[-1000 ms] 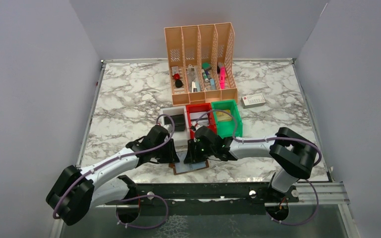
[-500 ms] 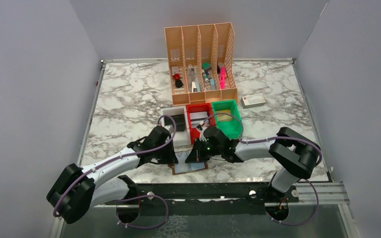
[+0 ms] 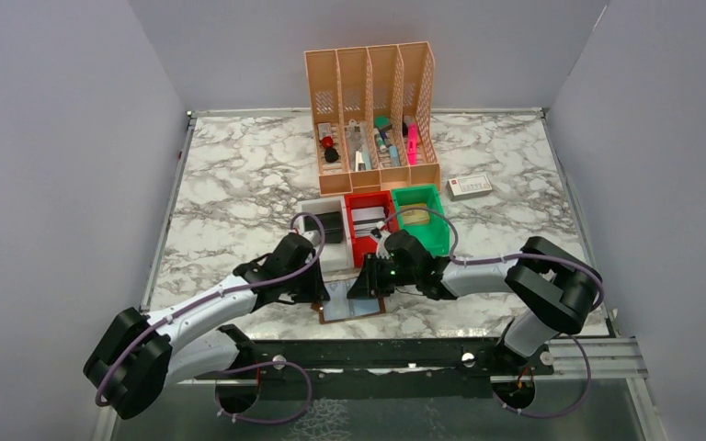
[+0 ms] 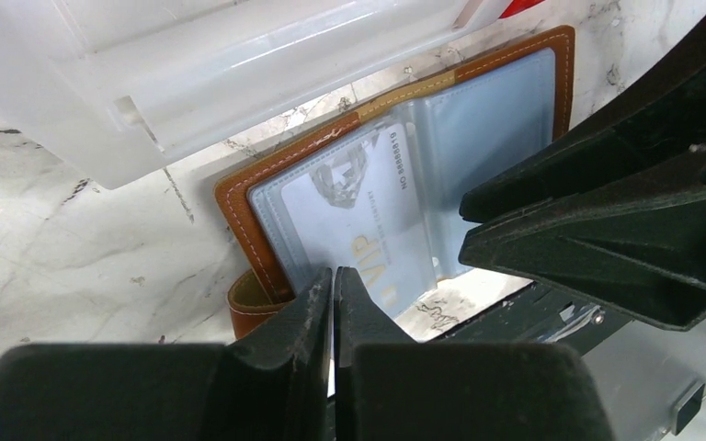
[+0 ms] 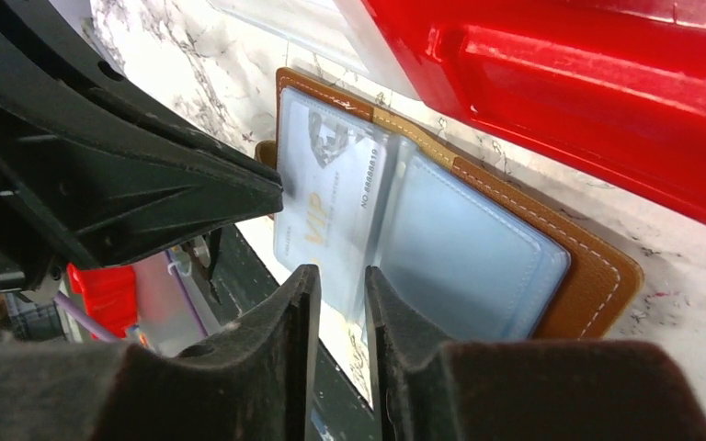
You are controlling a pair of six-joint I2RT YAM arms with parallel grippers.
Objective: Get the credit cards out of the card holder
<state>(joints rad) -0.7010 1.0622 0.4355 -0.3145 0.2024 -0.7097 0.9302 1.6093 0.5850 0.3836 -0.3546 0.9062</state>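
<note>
Card holder (image 4: 478, 129) lies open; left claw (image 4: 333, 280) is shut, right claw (image 5: 342, 285) slightly apart: pinch only the VIP credit card (image 5: 331, 197) by its edge

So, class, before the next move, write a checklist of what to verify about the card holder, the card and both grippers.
1. Card holder lies open: ok.
2. VIP card out of its clear sleeve: not ok, still inside.
3. Left gripper shut at the holder's edge: ok.
4. Right gripper closed: not ok, jaws slightly apart.
5. Either gripper pinching the card itself: no, neither.
</note>
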